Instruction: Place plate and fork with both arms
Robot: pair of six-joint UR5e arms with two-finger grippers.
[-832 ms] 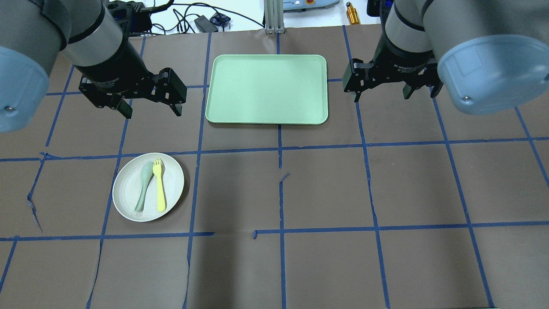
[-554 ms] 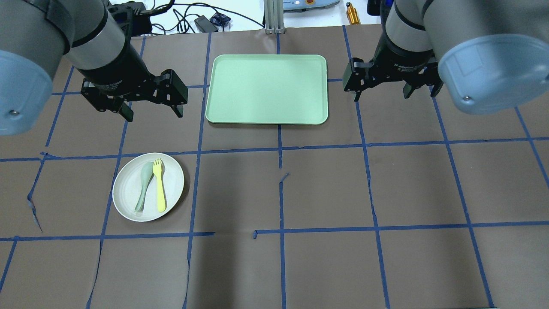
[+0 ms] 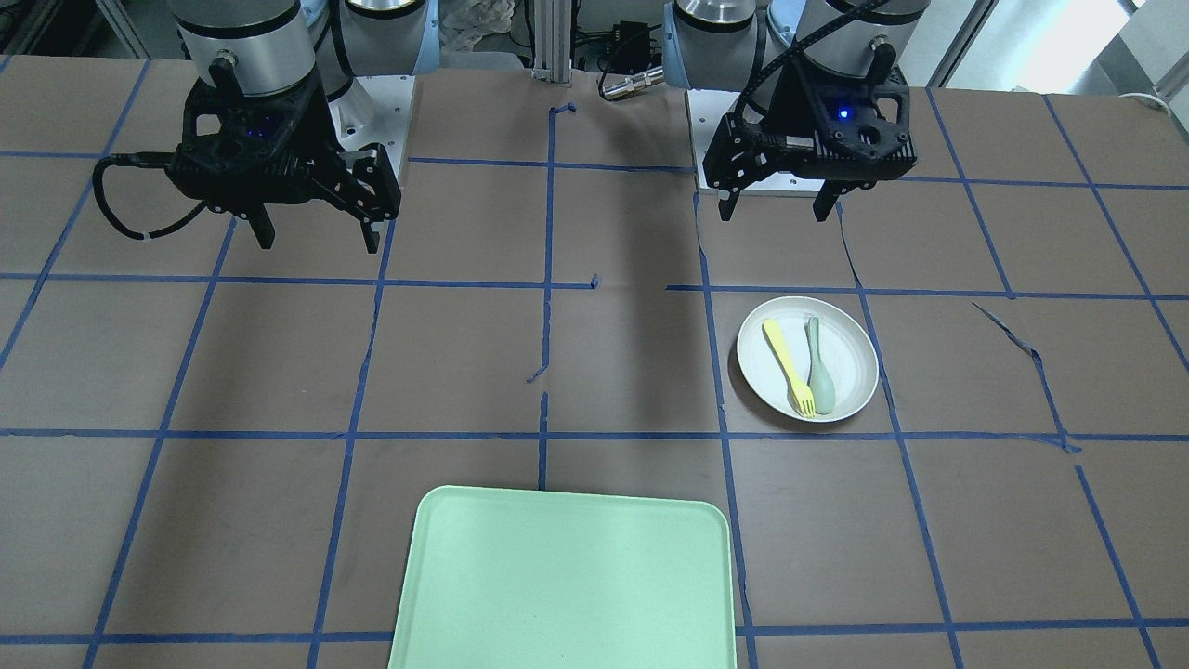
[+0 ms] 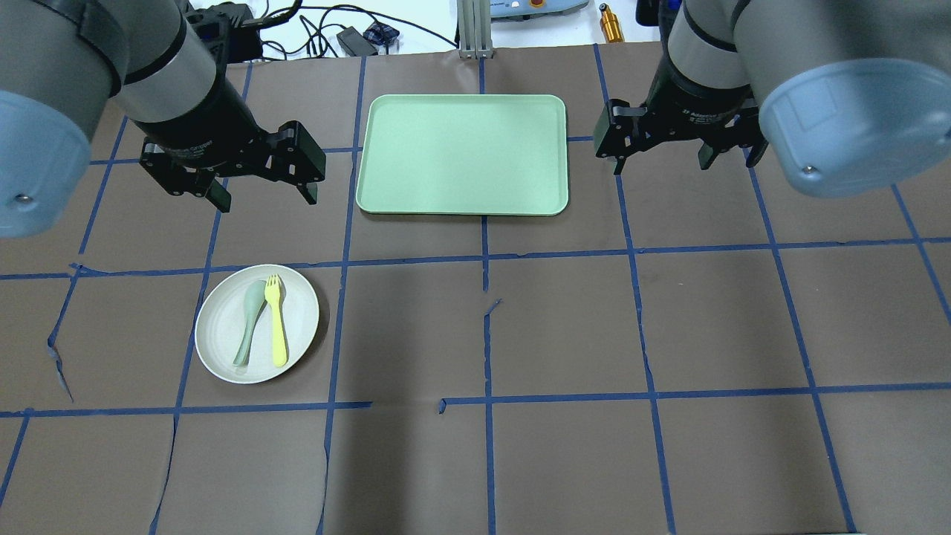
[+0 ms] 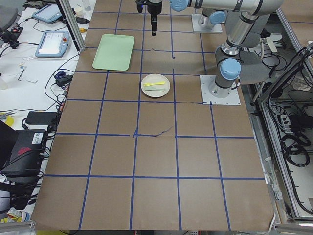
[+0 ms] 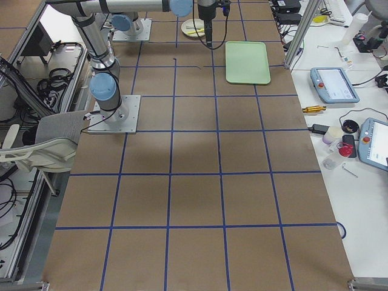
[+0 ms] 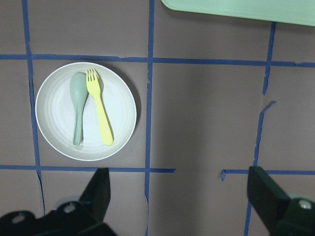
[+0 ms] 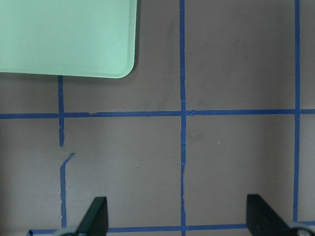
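The white plate (image 4: pixel 223 338) lies on the table's near left, and also shows in the front view (image 3: pixel 850 358) and the left wrist view (image 7: pixel 54 123). The pale-yellow fork (image 4: pixel 277 327) lies on it, tines away from me, beside a grey-green spoon (image 4: pixel 249 327). The fork also shows in the left wrist view (image 7: pixel 101 115) and the front view (image 3: pixel 788 365). My left gripper (image 4: pixel 265 195) is open and empty, hovering beyond the plate. My right gripper (image 4: pixel 661 165) is open and empty, hovering to the right of the tray.
A mint-green rectangular tray (image 4: pixel 461 152) lies at the far centre between the two grippers, and also shows in the front view (image 3: pixel 567 585). The brown table cover carries a grid of blue tape. Cables and devices lie beyond the far edge.
My left gripper has not moved and stays open. The right gripper, plate, fork and spoon have not moved.
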